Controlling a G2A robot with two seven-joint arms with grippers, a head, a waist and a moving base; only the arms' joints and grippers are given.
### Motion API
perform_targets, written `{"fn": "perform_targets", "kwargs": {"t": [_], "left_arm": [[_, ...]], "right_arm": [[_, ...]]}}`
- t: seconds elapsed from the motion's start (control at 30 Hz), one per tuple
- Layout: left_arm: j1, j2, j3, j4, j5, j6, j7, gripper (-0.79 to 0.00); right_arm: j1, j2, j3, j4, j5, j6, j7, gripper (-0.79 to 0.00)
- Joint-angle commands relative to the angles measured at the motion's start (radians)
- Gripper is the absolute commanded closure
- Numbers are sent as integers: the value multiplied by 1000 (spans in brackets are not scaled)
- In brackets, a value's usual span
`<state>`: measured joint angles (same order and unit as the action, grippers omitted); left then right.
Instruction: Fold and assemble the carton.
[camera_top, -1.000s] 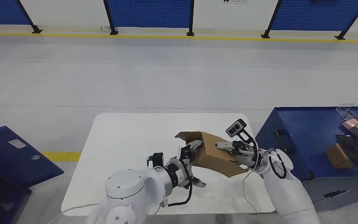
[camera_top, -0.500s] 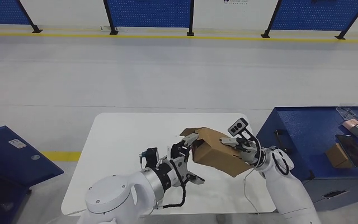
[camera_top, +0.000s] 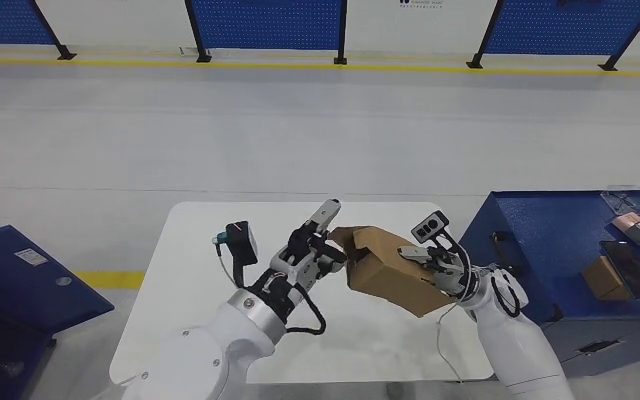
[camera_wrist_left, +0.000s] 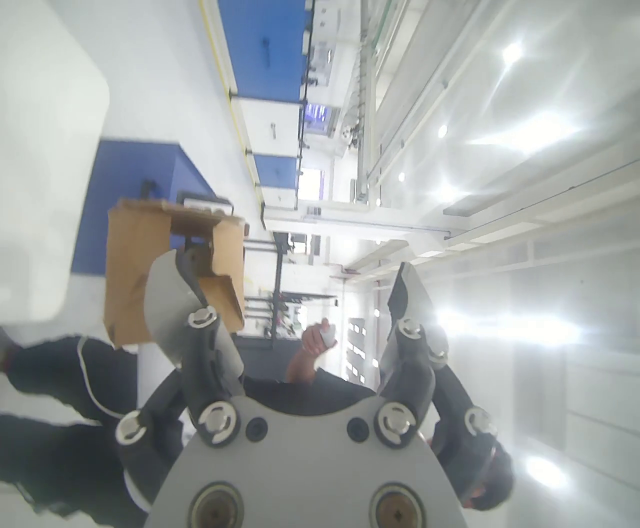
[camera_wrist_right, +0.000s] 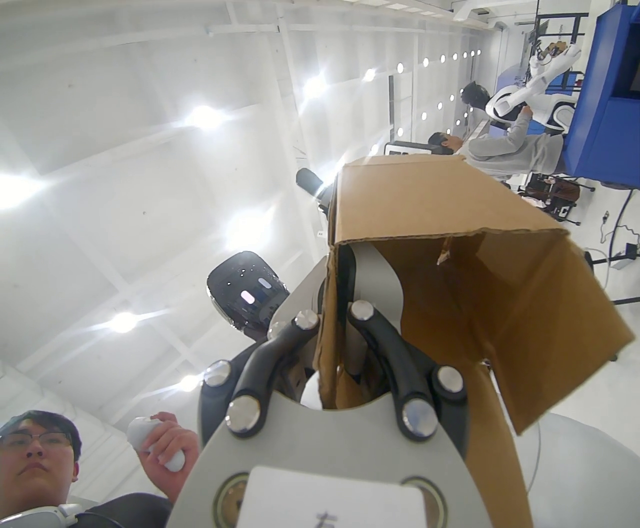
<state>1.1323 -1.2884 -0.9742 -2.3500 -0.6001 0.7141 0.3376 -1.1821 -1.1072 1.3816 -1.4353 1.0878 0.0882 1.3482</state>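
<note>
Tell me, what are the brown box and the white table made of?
The carton looks like cardboard: plain brown, matte, with a rough cut edge and folded flaps. The table has a smooth white top with rounded corners, maybe plastic or coated board; I cannot tell which.

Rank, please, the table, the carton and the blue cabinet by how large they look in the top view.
Largest to smallest:
1. table
2. blue cabinet, partly cut off by the picture's edge
3. carton
</note>
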Motion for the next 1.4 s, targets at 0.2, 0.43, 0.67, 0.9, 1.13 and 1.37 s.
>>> {"fn": "perform_targets", "kwargs": {"t": [0.2,0.43,0.67,0.9,1.13,1.37], "left_arm": [[-12,10,51,0,188,63,51,0],[-66,12,281,31,624,172,54,0],[-118,-17,353,92,743,226,2,-336],[-123,-41,351,104,770,258,-44,-326],[-117,-57,360,120,837,282,-88,-277],[-115,-74,369,137,897,290,-137,-225]], "right_arm": [[-19,1,43,-30,-32,-119,-55,0],[-37,0,53,-46,-65,-210,-36,0],[-39,-2,47,-64,-75,-225,-31,0],[-41,-3,47,-70,-74,-222,-26,0],[-40,-4,50,-70,-69,-216,-22,0],[-35,-5,47,-71,-73,-209,-19,0]]}}
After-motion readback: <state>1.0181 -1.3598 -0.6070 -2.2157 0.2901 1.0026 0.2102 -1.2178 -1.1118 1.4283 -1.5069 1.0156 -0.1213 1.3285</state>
